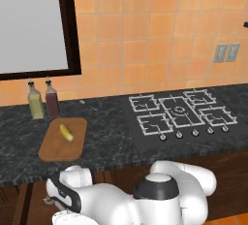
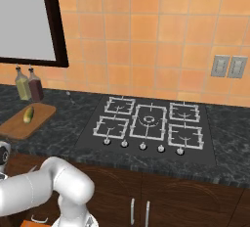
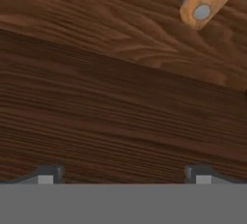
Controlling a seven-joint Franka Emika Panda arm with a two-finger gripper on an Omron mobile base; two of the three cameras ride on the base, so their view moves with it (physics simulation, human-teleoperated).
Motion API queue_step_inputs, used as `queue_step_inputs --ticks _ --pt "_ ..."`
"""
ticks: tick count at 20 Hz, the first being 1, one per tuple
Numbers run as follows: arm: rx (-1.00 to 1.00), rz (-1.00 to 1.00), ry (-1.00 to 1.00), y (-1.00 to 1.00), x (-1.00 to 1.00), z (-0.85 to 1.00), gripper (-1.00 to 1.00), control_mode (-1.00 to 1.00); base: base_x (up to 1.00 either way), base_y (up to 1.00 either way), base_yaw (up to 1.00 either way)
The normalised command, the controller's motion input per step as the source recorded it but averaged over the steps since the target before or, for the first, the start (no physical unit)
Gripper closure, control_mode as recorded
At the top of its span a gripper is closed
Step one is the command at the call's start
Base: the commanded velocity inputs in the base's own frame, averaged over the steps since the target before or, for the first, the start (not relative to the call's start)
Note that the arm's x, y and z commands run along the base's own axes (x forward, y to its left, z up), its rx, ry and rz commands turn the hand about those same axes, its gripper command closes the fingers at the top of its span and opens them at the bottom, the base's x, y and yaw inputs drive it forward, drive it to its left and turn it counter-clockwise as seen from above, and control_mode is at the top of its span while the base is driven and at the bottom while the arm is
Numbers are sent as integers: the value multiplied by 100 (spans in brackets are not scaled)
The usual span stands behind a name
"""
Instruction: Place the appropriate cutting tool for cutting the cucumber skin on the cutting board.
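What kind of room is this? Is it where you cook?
Yes, it looks like a kitchen. There is a stove with burners and knobs set in a dark stone counter, a cutting board with a cucumber on it, and two bottles by the tiled wall.

Two bottles (image 1: 42,100) stand at the left against the orange tiled wall (image 1: 145,40). A hob (image 1: 180,113) sits at centre right of the dark surface (image 1: 106,136). Outlets (image 1: 226,52) at upper right.
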Motion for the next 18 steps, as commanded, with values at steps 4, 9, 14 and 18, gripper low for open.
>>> queue_step_inputs --ticks 4,9,14,18 --pt "3 0 29 0 -77 17 -100 -100 0 0 0" --pt "2 0 29 0 -64 16 -100 -100 0 0 0" --pt "-1 1 8 4 12 6 -100 -100 0 0 0" --pt "-3 2 0 21 100 74 -100 -100 0 0 0"
